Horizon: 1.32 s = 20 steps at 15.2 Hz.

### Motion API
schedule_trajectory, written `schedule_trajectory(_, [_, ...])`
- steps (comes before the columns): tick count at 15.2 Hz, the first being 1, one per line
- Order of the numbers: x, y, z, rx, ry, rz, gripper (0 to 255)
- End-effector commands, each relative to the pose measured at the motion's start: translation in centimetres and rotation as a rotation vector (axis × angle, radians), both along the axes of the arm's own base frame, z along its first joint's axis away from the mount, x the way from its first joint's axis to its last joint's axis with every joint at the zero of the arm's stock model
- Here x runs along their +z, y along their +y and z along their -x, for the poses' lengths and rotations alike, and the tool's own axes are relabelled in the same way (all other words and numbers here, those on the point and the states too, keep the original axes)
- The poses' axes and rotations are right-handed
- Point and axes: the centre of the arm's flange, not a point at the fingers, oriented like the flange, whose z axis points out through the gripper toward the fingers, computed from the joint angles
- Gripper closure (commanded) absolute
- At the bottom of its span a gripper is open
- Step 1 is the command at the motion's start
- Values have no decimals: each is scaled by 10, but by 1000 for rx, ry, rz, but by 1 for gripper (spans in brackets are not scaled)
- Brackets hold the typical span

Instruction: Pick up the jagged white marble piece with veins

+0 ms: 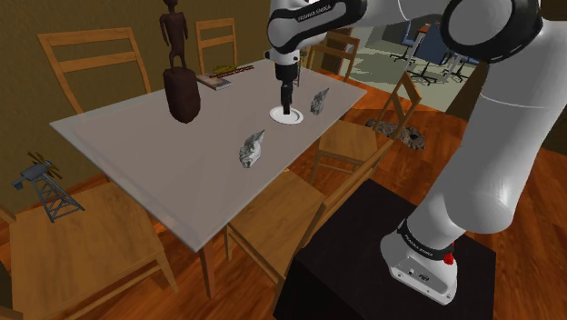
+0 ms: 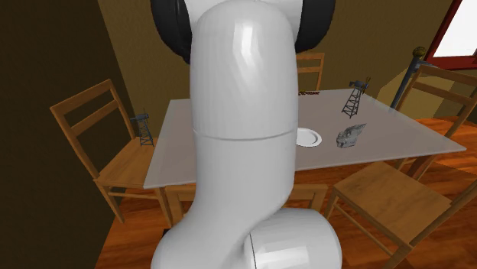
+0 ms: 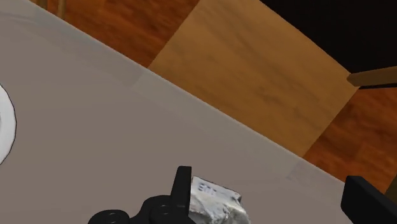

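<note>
Fingers [image 3: 182, 186] are standing wide apart, gripping nothing, while the jagged veined marble piece [image 3: 216, 202] is lying on the desk [image 3: 95, 133] between them, just beside one finger and well apart from the other.

Wooden chairs [image 1: 282, 214] surround the grey table [image 1: 154, 155] on a reddish wood floor [image 1: 536, 200]; walls [image 2: 130, 46] olive-brown.

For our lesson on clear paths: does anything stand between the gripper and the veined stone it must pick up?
Nothing visible does. In the wrist view the stone lies on the table between the open gripper's fingers; the plate sits aside.
</note>
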Motion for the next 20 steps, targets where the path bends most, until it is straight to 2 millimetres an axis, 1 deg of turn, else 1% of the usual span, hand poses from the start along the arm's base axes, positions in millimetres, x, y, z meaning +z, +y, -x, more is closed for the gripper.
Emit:
schedule_trajectory(1, [-21, 5, -19, 50, 18, -1, 0])
schedule_trajectory(8, [-93, 34, -82, 217, 80, -2, 0])
schedule_trajectory(15, [-169, 72, -134, 384, 142, -3, 0])
schedule_trajectory(20, [-194, 74, -137, 393, 145, -3, 0])
